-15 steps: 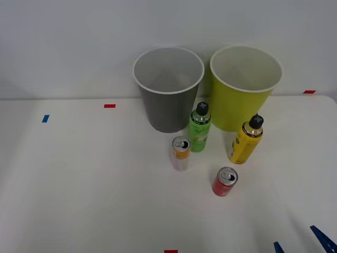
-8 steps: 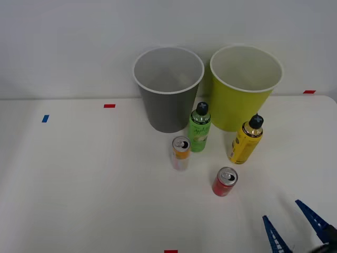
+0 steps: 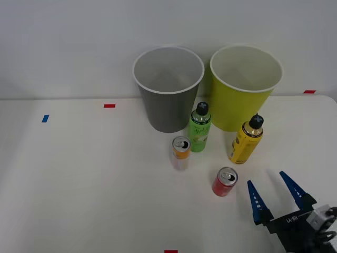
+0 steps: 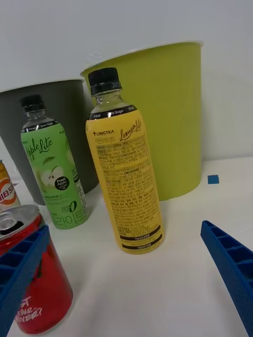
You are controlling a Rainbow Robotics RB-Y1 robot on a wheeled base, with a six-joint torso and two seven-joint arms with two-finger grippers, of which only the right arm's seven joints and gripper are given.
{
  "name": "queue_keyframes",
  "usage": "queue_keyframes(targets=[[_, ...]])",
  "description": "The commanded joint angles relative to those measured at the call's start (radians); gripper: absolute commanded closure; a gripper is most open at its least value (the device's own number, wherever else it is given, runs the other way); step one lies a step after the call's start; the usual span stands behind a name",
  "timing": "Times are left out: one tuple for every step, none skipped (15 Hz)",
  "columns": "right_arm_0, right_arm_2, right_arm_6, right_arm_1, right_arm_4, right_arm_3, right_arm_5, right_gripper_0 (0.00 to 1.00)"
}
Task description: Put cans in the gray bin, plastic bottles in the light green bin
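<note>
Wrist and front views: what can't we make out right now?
- White-and-orange can: cut off by the wrist view's edge.
- Red can: one blue finger covers part of it.
- Gray bin: the green bottle hides part of it; its rim is only partly seen in the wrist view.
- Right gripper: the front view's edge cuts off its arm.

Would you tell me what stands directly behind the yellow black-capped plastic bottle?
The lime-green tapered round bin stands behind the yellow black-capped bottle; the bottle covers part of the bin's lower wall.

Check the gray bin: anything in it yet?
Empty as far as shown. The front view looks down into the gray bin and shows bare inner wall; both cans, red and white-and-orange, stand upright on the table.
</note>
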Motion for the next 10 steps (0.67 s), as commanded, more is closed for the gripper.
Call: queue_keyframes(targets=[[-0.049,-0.012,0.013,0.03,0.013,-0.001,0.059,0.0],[-0.067,-0.018,0.018,0.039,0.023,-0.001,0.082,0.0],[-0.079,-0.024,0.021,0.047,0.03,0.001,0.101,0.0],[-0.092,-0.027,0.024,0.056,0.036,-0.001,0.121,0.0],[-0.107,-0.027,0.027,0.064,0.036,-0.001,0.135,0.0],[-0.122,-0.027,0.027,0.065,0.043,-0.001,0.148,0.0],[-0.141,-0.026,0.027,0.068,0.047,-0.001,0.167,0.0],[-0.159,-0.026,0.027,0.078,0.05,-0.001,0.181,0.0],[-0.17,-0.026,0.027,0.085,0.052,0.001,0.191,0.0],[-0.187,-0.026,0.022,0.094,0.052,-0.001,0.205,0.0]])
